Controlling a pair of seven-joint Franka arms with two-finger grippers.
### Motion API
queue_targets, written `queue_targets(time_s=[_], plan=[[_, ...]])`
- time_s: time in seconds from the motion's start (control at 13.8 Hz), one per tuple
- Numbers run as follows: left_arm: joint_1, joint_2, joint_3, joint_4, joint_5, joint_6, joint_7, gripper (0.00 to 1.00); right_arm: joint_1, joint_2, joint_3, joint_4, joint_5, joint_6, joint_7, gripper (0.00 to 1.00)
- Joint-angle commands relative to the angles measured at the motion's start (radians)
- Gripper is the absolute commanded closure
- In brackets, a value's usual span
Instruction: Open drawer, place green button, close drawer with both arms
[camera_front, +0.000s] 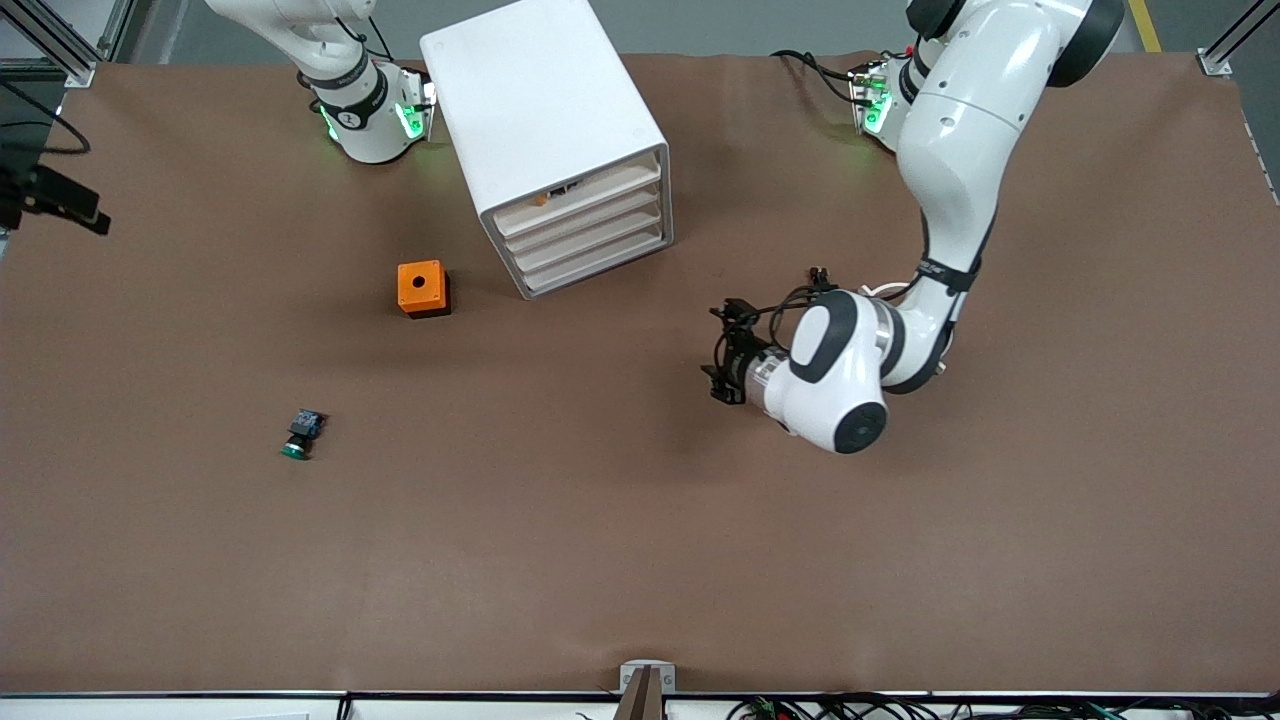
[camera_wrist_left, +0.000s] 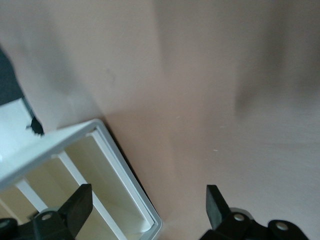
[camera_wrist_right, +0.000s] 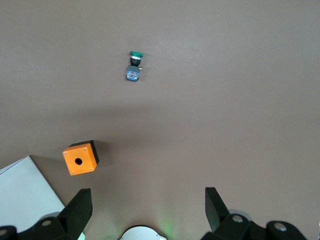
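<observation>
The cabinet is seen upper centre, its drawer shut. The button lies at lower left on the surface. The fingers of the left gripper and right gripper are spread, holding nothing.

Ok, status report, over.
Left gripper open, low beside cabinet. Right gripper open, waiting high. Drawers shut. Button on table, untouched, path clear.

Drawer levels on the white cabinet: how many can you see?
4, stacked in the cabinet front: topmost level showing an orange spot, then three alike below, including the drawer. All shut.
</observation>
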Motion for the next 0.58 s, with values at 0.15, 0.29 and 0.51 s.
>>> queue_targets(time_s=[0.15,0.29,0.51], plan=[[-0.001,0.093,-0.053,0.057,-0.146,-0.032,-0.239,0.0,-0.006,0.142,0.008,0.087,-0.038,0.008,-0.011,0.0],[-0.001,0.108,-0.087,0.058,-0.189,-0.072,-0.273,0.0,-0.012,0.167,0.008,0.098,-0.035,0.034,-0.009,0.0],[-0.001,0.136,-0.102,0.057,-0.276,-0.117,-0.296,0.0,-0.005,0.188,0.008,0.061,-0.025,0.105,0.011,0.0]])
